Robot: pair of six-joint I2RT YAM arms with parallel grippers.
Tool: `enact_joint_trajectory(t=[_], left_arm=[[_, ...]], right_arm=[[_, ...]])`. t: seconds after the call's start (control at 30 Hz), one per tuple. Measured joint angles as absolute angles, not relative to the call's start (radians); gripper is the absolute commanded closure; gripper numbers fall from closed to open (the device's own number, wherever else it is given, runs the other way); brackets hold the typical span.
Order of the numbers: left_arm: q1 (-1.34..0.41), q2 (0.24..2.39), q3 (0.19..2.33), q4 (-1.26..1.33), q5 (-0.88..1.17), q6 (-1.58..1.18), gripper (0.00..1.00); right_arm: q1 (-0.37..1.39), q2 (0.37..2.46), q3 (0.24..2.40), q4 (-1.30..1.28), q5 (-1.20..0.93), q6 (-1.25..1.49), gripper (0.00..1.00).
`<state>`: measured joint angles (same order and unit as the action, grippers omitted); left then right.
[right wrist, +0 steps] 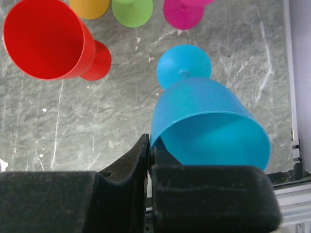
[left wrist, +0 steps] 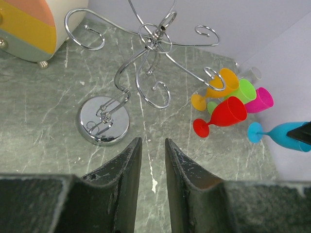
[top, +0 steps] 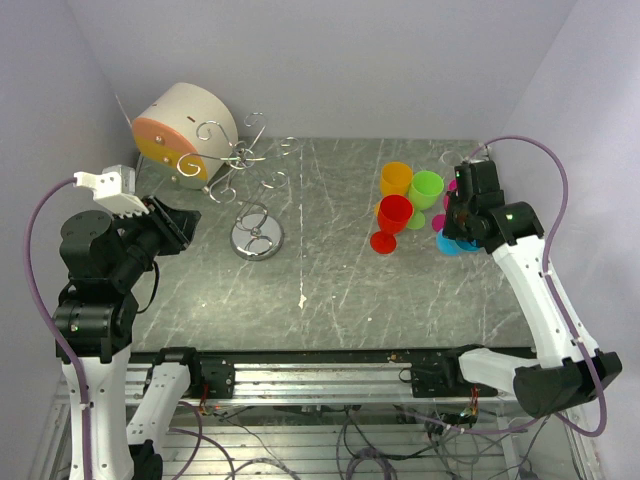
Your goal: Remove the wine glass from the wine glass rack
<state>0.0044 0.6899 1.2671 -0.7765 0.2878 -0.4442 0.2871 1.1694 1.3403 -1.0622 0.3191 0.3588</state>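
Six wine glasses on this sheet: one in hand, five parked, none that I can see on the rack.

Item 1, right gripper [right wrist: 148,145]: clenched on the blue wine glass [right wrist: 209,126], pinching the bowl wall at the rim, with one finger apparently inside the bowl. The glass is tilted, its foot pointing away from the fingertips. I cannot tell whether the foot touches the desk [top: 330,290].

Item 2, parked glasses: red glass [right wrist: 43,39] just ahead and left of the right gripper. Orange glass [top: 396,178], green glass, magenta glass and clear glass stand farther ahead, beyond the blue foot.

Item 3, wine glass rack [left wrist: 154,41]: well apart from the right gripper, far off to its left and directly ahead of the left gripper [left wrist: 152,143]. Its chrome base [left wrist: 104,120] is on the desk, and the curled arms in view are bare.

Item 4, left gripper: fingers a narrow slot apart, nothing between them.

Item 5, beige drum [top: 185,130]: beyond the rack, not involved.

Handling note, my judgement: removal looks done, and what remains is setting the blue glass down. I would rotate the wrist until the stem is upright. Then I would lower until the foot sits flat on the bare patch short of the magenta glass and right of the red glass. Last, part the fingers and lift straight up so the rim is not caught. The pinch is off-centre, so go slowly.
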Motion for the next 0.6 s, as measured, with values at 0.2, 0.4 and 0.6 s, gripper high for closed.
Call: enact_joint_trajectory(t=[0.2,0.4,0.6], left_arm=[[0.004,0.676,1.247,-0.779,0.288,-0.443,0.64],[0.004,0.665,1.235,-0.778,0.288,-0.441,0.65],[0.004,0.644,1.200,-0.780,0.287,-0.441,0.65]], right_arm=[[0.220,1.255,1.310,-0.969,0.154,0.305,1.00],[0.220,1.356,1.306,-0.928,0.086,0.282,1.00],[0.219,1.414,1.312,-0.928,0.085,0.272,1.00]])
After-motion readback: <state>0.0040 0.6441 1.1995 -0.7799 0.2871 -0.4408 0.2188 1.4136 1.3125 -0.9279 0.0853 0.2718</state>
